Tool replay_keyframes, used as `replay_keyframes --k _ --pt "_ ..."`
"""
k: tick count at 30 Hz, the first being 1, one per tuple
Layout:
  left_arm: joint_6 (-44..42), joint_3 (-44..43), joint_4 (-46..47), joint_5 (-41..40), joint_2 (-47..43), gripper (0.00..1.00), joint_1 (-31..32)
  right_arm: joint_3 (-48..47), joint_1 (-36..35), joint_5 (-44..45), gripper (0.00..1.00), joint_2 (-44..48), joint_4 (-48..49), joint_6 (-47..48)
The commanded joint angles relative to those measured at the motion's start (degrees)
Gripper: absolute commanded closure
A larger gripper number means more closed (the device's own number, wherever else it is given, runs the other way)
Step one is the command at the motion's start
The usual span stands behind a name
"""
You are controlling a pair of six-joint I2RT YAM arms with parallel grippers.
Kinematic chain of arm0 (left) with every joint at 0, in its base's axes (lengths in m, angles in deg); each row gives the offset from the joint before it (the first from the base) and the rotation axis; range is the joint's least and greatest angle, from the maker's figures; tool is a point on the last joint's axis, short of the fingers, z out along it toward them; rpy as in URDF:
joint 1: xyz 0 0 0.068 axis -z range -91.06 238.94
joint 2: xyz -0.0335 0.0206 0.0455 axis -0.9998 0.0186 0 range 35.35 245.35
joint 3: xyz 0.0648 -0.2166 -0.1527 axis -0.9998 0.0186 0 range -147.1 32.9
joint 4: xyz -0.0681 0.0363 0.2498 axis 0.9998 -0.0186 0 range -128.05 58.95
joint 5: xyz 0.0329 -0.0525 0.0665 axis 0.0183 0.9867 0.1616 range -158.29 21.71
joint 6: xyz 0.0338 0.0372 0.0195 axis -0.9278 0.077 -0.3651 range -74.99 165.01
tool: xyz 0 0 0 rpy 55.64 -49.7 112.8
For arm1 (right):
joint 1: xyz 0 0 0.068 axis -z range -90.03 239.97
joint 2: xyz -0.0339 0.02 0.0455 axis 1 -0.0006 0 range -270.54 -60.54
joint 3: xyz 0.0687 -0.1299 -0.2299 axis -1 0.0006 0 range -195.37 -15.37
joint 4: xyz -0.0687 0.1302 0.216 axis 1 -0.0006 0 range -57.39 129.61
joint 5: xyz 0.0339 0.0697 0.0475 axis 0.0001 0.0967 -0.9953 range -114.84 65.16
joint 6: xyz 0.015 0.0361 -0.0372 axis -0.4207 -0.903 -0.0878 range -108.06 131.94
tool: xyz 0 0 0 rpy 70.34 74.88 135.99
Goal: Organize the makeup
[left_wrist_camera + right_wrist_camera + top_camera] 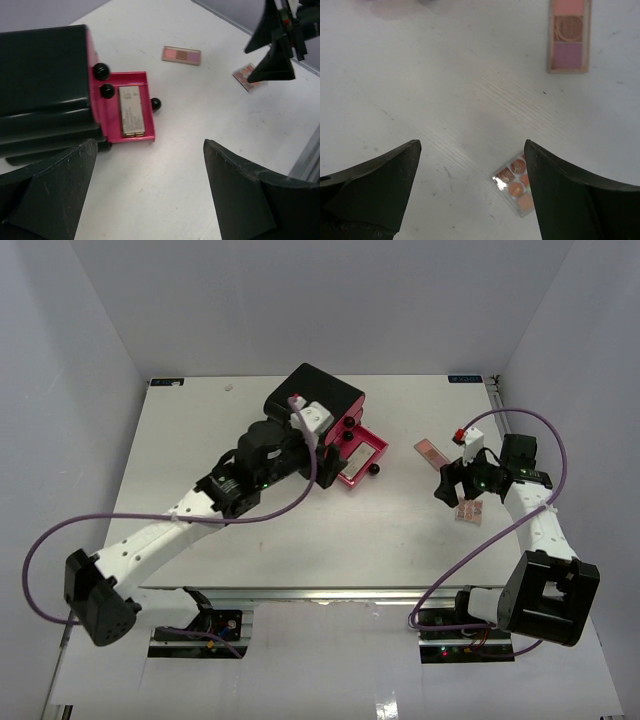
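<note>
A slim tan-and-silver case (131, 111) lies inside the pulled-out pink drawer (131, 76) of the black box (312, 398). My left gripper (150, 145) is open and empty, hovering over bare table just in front of that drawer (362, 457). A long pink palette (432, 451) (569, 35) lies flat to the right of the drawer. A small palette of orange pans (516, 184) (468, 512) lies nearer the table's front. My right gripper (471, 145) is open above the table, its right finger beside and partly over the small palette.
The black box (42, 80) has round black knobs (102, 71) on its drawer fronts and stands at the back centre of the white table (300, 540). The right gripper (272, 47) shows in the left wrist view, above the small palette (247, 77). Grey walls enclose the table.
</note>
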Motion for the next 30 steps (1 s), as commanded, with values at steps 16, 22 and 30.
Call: replay_keyframes --k 16,22,30 --pt "1.62 18.69 2.88 2.76 -22.50 0.02 -5.85 -10.78 0.06 18.04 0.10 -11.13 -15.45 11.43" --pt "1.44 19.22 3.23 2.14 -23.38 0.02 -5.85 -15.37 -3.28 14.45 0.10 -15.91 -12.71 10.96" --pt "0.74 19.66 3.22 0.12 -22.42 0.02 -6.46 -20.99 -11.23 20.45 0.10 -25.50 -0.84 1.91"
